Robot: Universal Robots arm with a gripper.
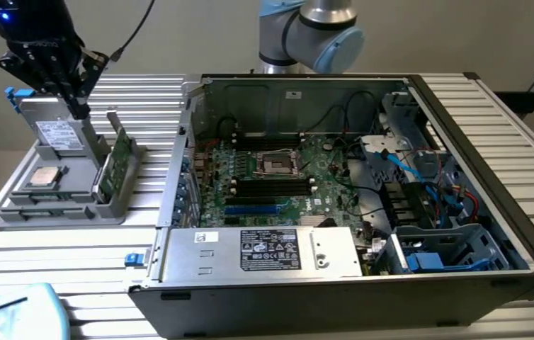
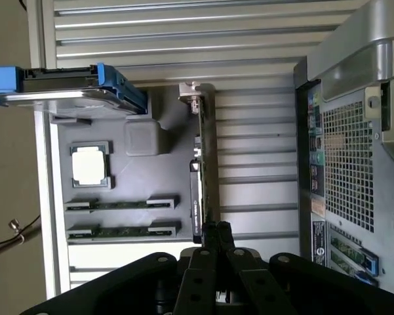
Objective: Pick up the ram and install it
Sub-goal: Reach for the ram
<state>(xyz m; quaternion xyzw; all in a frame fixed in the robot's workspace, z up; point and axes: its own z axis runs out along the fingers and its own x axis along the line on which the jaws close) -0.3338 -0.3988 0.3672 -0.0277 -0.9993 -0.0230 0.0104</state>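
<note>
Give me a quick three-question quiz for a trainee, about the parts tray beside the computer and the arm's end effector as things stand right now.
1. True or false: the black end effector is clamped on one of the thin dark ram sticks.
2. How many ram sticks lie flat in the grey plastic parts tray?
3. The square silver processor chip is: A) resting in the grey tray; B) gripped by the end effector; C) stacked on top of a ram stick.

Key: 1 false (it is shut on nothing); 2 two; 3 A.
</note>
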